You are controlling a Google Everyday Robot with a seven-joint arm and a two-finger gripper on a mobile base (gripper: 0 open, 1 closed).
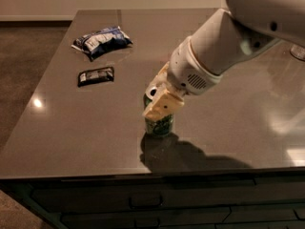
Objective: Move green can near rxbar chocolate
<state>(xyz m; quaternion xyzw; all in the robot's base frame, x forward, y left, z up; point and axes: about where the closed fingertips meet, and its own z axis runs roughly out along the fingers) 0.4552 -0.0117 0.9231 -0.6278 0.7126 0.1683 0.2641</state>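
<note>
The green can [159, 124] stands upright on the dark grey table [71, 128], near its front edge and about midway along it. My gripper [156, 98] comes down from the upper right and is shut on the can's upper half, one cream finger [163, 107] in front and the other behind. The can's top is partly hidden by the fingers. The rxbar chocolate [96, 76], a flat black wrapper with a pale label, lies to the can's upper left, well apart from it.
A crinkled blue-and-white snack bag [101, 40] lies behind the rxbar at the table's far left. The table's front edge runs just below the can, with dark drawers [143, 202] under it. My large white arm [228, 46] spans the right side.
</note>
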